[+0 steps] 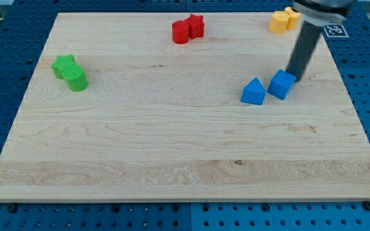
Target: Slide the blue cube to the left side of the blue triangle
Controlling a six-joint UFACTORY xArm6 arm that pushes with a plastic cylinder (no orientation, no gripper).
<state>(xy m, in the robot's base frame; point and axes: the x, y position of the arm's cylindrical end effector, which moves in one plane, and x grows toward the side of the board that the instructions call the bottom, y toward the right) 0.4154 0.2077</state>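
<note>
now blue cube (282, 84) tilted, just right of blue triangle (254, 92); my tip (295, 77) touching cube; no claw.

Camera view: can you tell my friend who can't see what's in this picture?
My tip touches the blue cube, which sits right of the blue triangle on a wooden board. Red blocks and yellow blocks lie near the top, green blocks at left.
</note>
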